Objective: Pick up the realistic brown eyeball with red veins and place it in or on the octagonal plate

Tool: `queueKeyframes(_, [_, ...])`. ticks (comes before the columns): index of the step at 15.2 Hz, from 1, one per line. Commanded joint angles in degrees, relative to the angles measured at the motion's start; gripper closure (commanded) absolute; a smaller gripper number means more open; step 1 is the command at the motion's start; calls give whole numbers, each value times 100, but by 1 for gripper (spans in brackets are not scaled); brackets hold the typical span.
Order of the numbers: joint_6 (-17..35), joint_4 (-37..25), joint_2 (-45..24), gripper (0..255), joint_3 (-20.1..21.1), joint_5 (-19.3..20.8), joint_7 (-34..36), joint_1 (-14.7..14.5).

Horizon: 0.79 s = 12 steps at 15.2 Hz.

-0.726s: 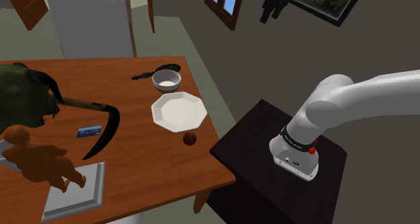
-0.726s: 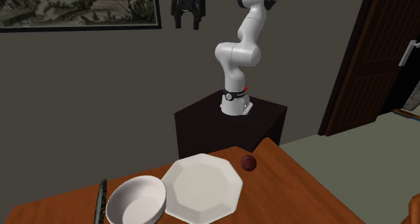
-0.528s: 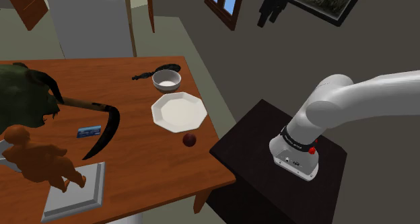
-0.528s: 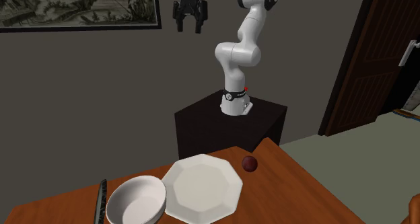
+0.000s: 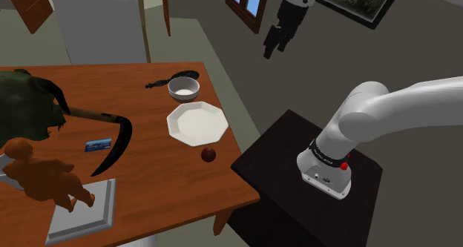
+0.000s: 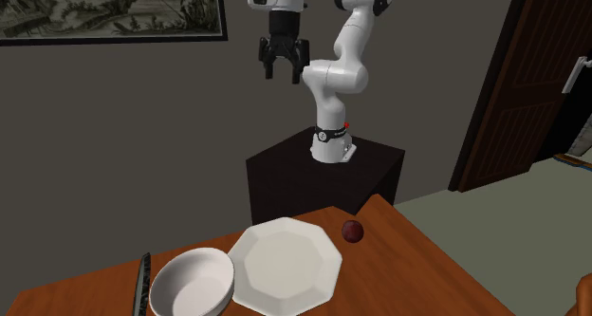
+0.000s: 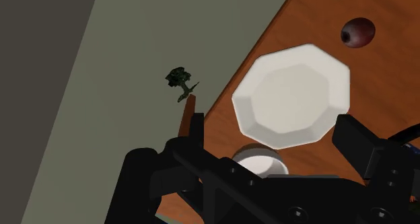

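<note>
Jaws spread, empty | gripper (image 6: 283, 75) lower than a moment ago, upper centre | eyeball (image 6: 352, 231) untouched beside plate (image 6: 285, 262) | approach starting

table (image 5: 171, 186): wood, warm brown, smooth, faint grain | octagonal plate (image 5: 196, 122): plain white, matt, smooth | eyeball (image 5: 209, 154): dark red-brown, smooth | arm (image 5: 386, 108): white shell — lightly glossy | gripper (image 6: 282, 74): black, matt | stand (image 5: 267, 156): dark, matt — material unclear

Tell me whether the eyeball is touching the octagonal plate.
Apart. The wrist view shows a strip of brown tabletop between the eyeball and the octagonal plate.
</note>
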State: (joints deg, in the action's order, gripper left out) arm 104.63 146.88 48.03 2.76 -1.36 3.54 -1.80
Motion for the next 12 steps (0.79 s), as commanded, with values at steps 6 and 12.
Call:
queueKeyframes(6, [1120, 736, -473, 0, 595, -424, 580, -309])
queueKeyframes(12, [2228, 1093, -1290, 0, 1159, -771, 1092, -576])
